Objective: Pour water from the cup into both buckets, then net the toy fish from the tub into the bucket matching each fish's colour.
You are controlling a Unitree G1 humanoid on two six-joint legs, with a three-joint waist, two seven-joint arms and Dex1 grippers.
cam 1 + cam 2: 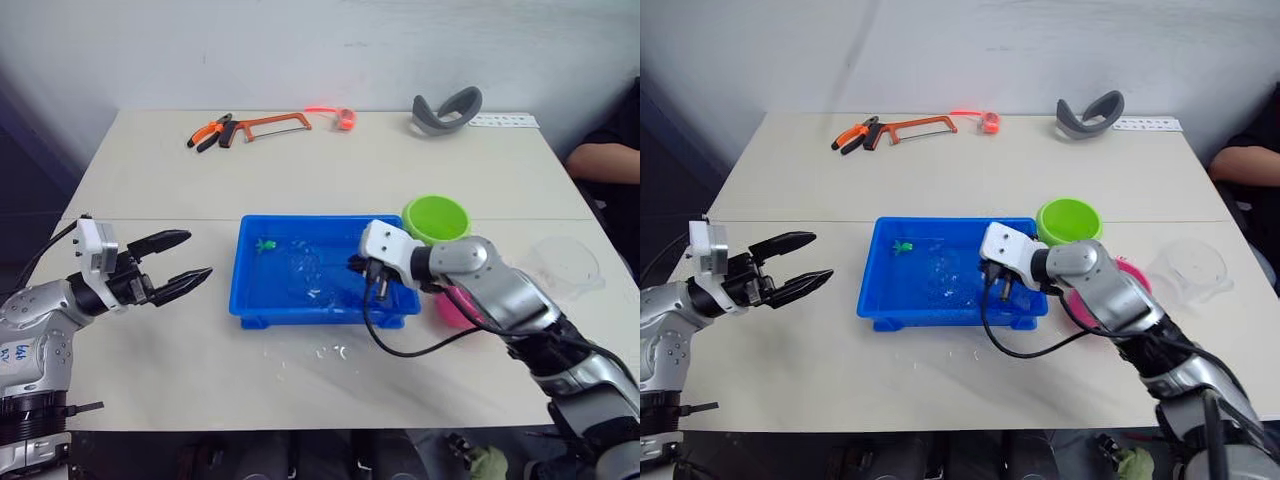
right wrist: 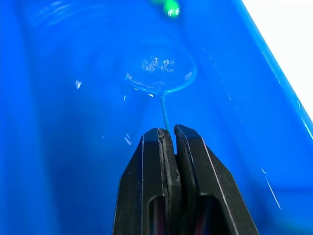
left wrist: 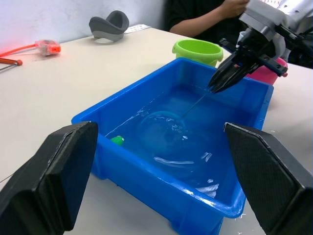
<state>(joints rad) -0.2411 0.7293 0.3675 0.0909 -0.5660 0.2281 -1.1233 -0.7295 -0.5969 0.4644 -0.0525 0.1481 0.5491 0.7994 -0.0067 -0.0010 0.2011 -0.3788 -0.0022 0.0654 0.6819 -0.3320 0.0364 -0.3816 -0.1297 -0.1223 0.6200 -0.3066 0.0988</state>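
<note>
Right gripper: closed tight on the thin handle of the small blue-rimmed round net, gripped at the handle's end so the hoop reaches out into the water.
Net: hoop dipped in the middle of the shallow rectangular bright blue plastic tub; nothing can be made out in the mesh.
Toy fish: one tiny bright green plastic fish is seen floating at the tub's 10 o'clock corner, apart from the hoop; no others can be made out.
Left gripper: fingers spread wide, holding nothing, hovering at 9 o'clock of the tub, apparently kept clear of the netting.
Buckets: the small lime green round pail stands at 2 o'clock of the tub, near its corner; the pink pail at 4 o'clock is partly hidden by the right arm. Both are judged placed within the arm's short reach.
Cup: the clear wide plastic cup is set aside at 3 o'clock, beyond the pails.
Step in hand: judged to be netting the green fish.
</note>
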